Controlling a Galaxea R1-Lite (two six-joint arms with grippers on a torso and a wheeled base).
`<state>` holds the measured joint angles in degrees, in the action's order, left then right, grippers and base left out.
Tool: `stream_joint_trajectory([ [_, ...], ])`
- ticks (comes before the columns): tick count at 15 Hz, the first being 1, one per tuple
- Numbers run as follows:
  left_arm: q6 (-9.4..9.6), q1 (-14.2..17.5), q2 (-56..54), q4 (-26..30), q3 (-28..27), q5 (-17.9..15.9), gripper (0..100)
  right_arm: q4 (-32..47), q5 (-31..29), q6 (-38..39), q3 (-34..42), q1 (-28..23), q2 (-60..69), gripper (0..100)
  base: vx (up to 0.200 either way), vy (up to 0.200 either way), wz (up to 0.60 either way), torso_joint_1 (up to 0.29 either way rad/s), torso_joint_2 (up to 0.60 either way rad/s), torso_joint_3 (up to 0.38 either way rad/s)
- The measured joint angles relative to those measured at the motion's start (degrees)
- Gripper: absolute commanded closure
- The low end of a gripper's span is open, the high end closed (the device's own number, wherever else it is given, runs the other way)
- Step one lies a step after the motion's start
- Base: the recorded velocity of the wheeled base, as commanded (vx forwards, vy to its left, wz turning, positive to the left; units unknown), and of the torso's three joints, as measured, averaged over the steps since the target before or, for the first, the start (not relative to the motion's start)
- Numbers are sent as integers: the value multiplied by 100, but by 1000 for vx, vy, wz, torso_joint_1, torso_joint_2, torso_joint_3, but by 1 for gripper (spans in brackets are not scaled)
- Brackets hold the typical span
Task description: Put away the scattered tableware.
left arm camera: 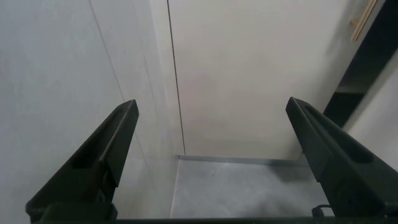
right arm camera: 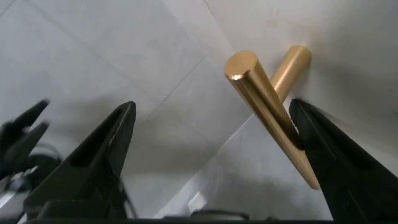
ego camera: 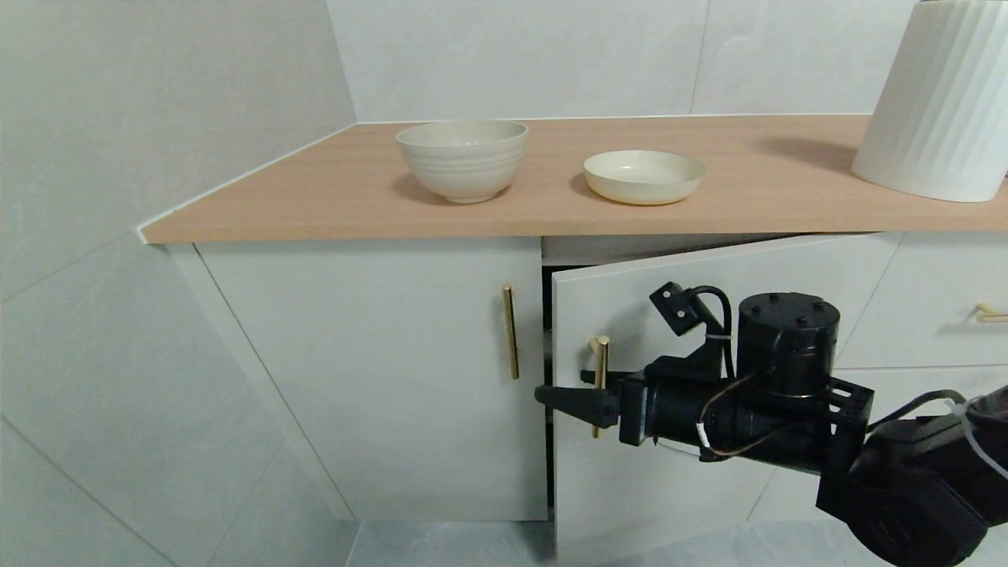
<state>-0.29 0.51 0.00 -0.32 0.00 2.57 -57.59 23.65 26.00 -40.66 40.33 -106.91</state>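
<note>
The counter holds the bowl and the plate, near each other but not touching. Below, one door is open a bit. The right gripper is at its handle. Its fingers are wide apart, with the handle between them, close to one finger, not squeezed. The left gripper is wide open too and holds nothing. If the right arm pulls before closing, the handle may slip out and the door won't open more.

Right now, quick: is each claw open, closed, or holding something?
Left claw: open, holding nothing.
Right claw: open, with the brass door handle between its fingers, not clamped.
</note>
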Motion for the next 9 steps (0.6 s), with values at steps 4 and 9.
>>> stream_joint_trajectory([
  [4,-2,0,0,-1,0,0,0,4,645,-26,638,40,514,0,0,0,0,0,0,0],
  [9,0,0,0,-1,0,0,0,-40,739,-37,1280,178,997,0,0,0,0,0,0,0],
])
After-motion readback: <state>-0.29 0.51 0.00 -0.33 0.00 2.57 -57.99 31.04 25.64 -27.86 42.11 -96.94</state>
